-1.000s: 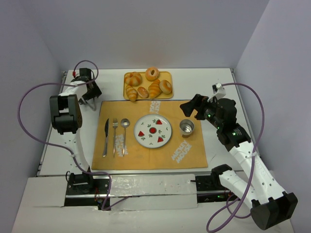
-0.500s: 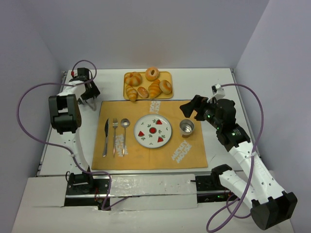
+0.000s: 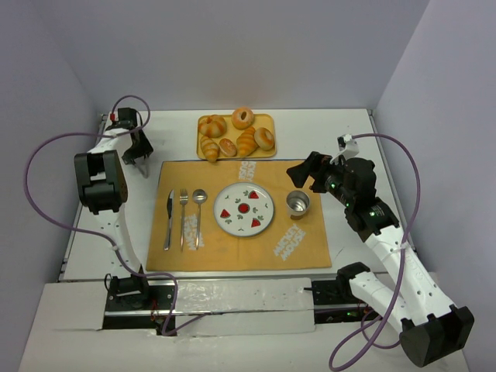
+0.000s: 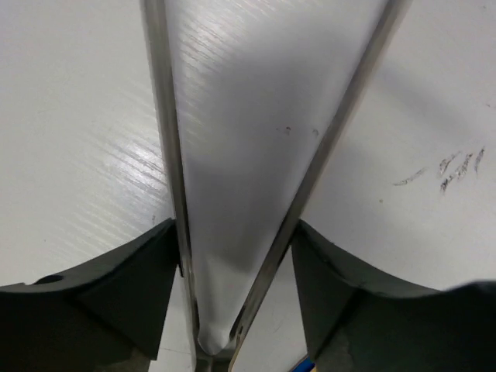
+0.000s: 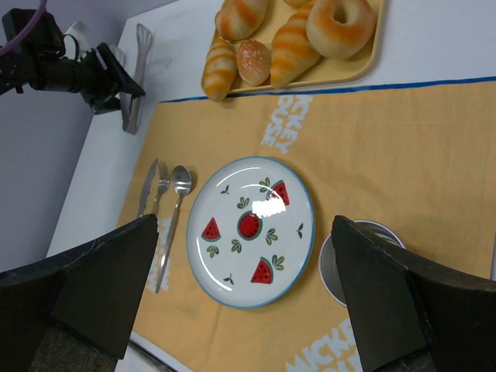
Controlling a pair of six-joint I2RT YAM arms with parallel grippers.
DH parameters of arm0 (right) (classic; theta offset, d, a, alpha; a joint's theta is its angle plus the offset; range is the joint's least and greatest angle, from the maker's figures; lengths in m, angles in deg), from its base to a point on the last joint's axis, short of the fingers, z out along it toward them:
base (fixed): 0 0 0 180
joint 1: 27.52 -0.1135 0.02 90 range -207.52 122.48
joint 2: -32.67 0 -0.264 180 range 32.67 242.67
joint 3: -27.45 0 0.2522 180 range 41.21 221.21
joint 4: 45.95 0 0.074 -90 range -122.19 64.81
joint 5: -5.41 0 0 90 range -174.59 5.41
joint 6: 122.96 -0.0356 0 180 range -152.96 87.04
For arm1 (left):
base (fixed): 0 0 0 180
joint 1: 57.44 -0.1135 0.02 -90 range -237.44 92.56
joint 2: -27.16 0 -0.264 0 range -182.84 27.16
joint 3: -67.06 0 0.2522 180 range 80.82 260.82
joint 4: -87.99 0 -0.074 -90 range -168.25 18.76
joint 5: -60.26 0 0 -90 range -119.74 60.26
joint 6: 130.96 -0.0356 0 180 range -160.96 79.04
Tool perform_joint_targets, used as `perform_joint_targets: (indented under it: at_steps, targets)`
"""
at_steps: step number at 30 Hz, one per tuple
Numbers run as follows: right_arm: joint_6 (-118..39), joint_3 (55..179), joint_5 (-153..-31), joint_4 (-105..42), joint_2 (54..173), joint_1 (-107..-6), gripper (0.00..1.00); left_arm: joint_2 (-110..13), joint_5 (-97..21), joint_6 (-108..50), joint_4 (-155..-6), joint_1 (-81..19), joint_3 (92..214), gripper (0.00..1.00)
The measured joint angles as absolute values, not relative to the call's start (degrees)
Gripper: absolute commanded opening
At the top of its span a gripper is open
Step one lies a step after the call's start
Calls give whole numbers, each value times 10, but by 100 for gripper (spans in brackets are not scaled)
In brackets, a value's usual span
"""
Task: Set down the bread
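Left arm at the far left grips tongs; right arm hovers with its fingers spread.
The left gripper (image 3: 141, 153), angled down over the white table (image 3: 349, 132), clamps thin metal tongs (image 4: 174, 155). The right gripper (image 3: 297, 173) gapes wide beside the steel cup (image 3: 297, 203). The golden-orange ridged croissant (image 3: 209, 148) lies on the far yellow tray (image 3: 270, 120), at its near-left corner.

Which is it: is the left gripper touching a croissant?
Apart. The top view shows the left gripper, holding tongs, left of the mat, with white table between it and the nearest croissant.
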State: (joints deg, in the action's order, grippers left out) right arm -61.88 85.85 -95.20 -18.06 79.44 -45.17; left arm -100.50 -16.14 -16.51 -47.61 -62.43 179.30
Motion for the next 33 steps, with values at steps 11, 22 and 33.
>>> perform_joint_targets:
  at_steps: [11, 22, 33]
  targets:
    - [-621, 859, -953, -181, 794, -452, 100, -1002, -186, -167, -484, -624, 1789, 46]
    - [-621, 859, -957, -180, 794, -452, 100, -956, -195, -157, -479, -614, 1746, 62]
    - [-621, 859, -961, -179, 782, -452, 100, -830, -177, -145, -476, -596, 1708, 60]
